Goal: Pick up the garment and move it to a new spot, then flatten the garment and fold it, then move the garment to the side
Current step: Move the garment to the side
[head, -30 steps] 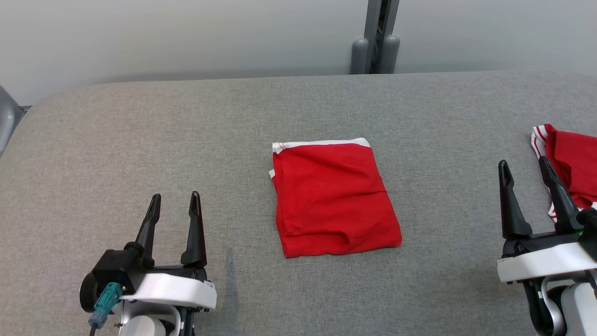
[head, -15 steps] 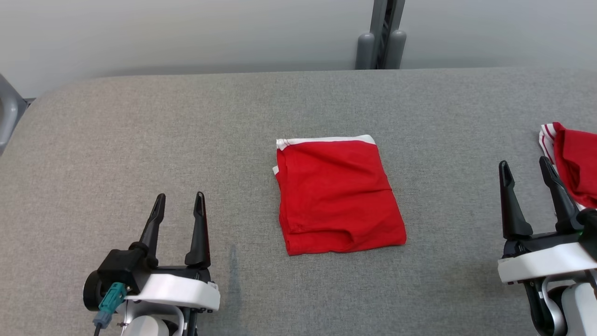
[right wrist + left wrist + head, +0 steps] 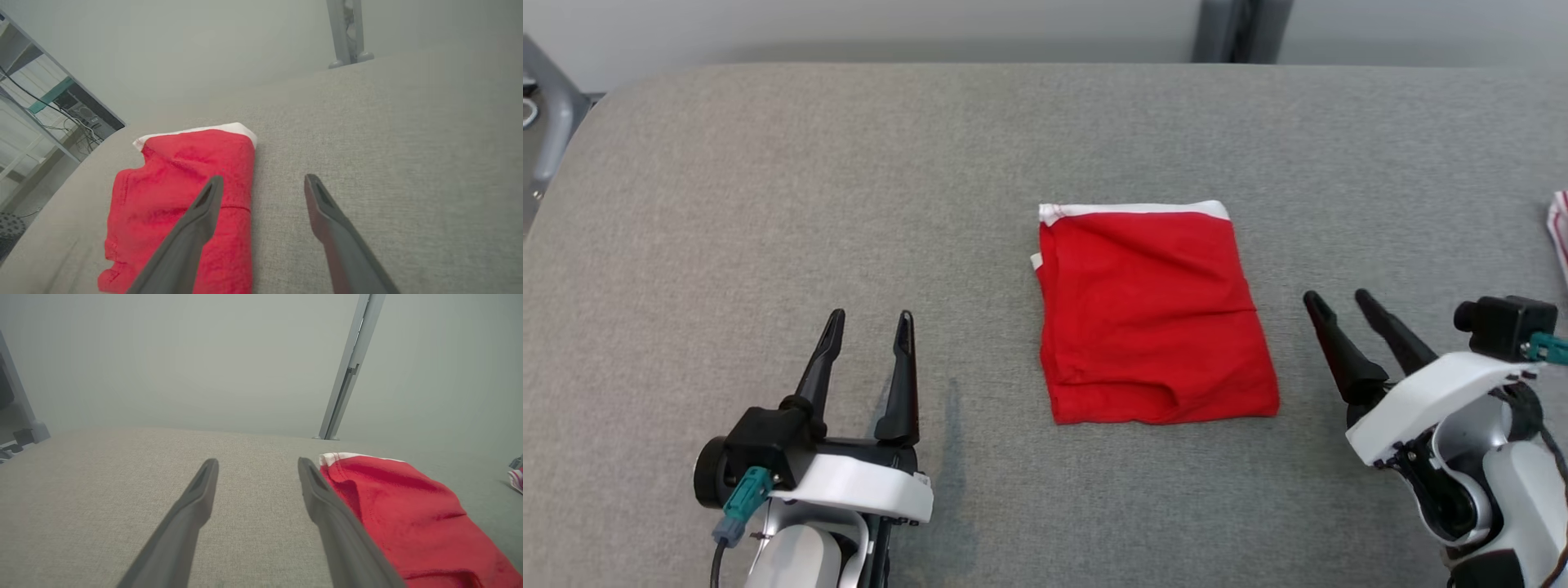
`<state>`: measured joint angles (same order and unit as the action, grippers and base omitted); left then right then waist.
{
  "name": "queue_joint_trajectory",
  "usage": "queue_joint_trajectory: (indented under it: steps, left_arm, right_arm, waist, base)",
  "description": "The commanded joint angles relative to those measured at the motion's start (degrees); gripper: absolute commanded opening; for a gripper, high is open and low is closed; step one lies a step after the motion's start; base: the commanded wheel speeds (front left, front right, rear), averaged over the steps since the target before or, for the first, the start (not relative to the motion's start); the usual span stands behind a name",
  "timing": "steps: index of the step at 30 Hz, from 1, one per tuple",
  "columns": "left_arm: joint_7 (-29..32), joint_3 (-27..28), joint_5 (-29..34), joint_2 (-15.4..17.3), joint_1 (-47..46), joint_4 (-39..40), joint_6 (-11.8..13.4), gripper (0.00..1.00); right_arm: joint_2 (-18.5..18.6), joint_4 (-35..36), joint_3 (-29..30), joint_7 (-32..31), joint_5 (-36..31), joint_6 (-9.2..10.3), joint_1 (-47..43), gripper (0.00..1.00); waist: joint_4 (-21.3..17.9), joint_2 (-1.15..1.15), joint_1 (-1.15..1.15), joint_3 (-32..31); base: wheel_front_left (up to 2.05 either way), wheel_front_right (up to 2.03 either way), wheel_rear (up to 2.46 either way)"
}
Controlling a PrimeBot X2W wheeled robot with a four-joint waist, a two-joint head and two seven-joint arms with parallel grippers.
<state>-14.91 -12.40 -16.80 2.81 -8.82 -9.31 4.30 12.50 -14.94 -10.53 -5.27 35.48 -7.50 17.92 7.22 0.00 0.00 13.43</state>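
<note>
My left gripper (image 3: 872,316) is hovering low at the near left of the table (image 3: 768,204), fingers pointing straight ahead, jaws wide and empty. My right gripper (image 3: 1338,297) is angling inward toward the folded red garment (image 3: 1152,314), which is lying mid-table between both grippers; its jaws are wide and empty too.

Grey table (image 3: 768,163), grey post (image 3: 1241,33) behind it

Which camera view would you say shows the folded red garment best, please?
The head view: the folded red garment lies whole and unobstructed from above, white band at its far edge. The left wrist view gives a low, cropped part beside a finger; the right wrist view shows most of it, foreshortened, a finger crossing it.
</note>
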Motion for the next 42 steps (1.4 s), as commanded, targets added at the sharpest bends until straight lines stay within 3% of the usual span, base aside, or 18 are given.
queue_joint_trajectory:
  steps: [1,10,23,24,25,26,34,42]
  left_arm:
    - [-0.29,-0.26,-0.15,0.24,-1.06,-0.1,-0.16,1.0]
    - [-0.29,-1.97,-0.31,0.2,-2.49,-0.39,0.04,1.0]
    - [-0.29,-3.66,-1.12,0.22,-3.53,-0.24,0.71,1.0]
    - [-0.29,-3.84,-1.2,0.22,-3.51,-0.22,0.79,1.0]
    - [-0.29,-3.99,-1.28,0.22,-3.51,-0.19,0.9,1.0]
    - [-0.29,-4.16,-1.34,0.23,-3.5,-0.18,0.95,1.0]
    - [-0.29,-4.13,-0.39,0.22,-3.2,-0.51,1.02,1.0]
    - [-0.29,-4.56,0.79,0.21,-2.74,0.04,0.22,1.0]
  right_arm:
    - [0.69,-0.6,-0.73,-1.91,2.86,0.03,1.18,1.0]
    - [3.38,-5.44,-4.01,-12.14,19.64,0.03,5.72,1.0]
    - [5.14,-12.05,-9.86,-16.26,25.07,0.03,10.68,1.0]
    - [5.3,-12.47,-10.45,-16.3,25.05,0.03,10.91,0.67]
    - [5.52,-12.86,-10.97,-16.03,24.76,0.03,11.05,0.12]
    - [5.77,-13.09,-11.59,-15.64,24.52,0.03,11.27,0.0]
    - [9.01,-12.47,-14.97,-9.12,23.27,0.03,13.09,0.0]
    - [14.48,-10.03,-21.07,-1.77,18.19,0.03,15.02,0.0]
  waist:
    - [1.19,0.0,0.0,1.09]
    - [4.89,0.0,0.0,3.34]
    - [8.95,0.0,0.0,5.19]
    - [9.12,0.0,0.0,5.19]
    - [9.29,0.0,0.0,5.17]
    - [9.43,0.0,0.0,5.14]
    - [8.39,0.0,0.0,3.93]
    - [2.65,0.0,0.0,1.95]
  base:
    - [0.0,0.0,0.0]
    - [0.0,0.0,0.0]
    - [0.0,0.0,0.0]
    - [0.0,0.0,0.0]
    - [0.0,0.0,0.0]
    - [0.0,0.0,0.0]
    - [0.0,0.0,0.0]
    - [0.0,0.0,0.0]
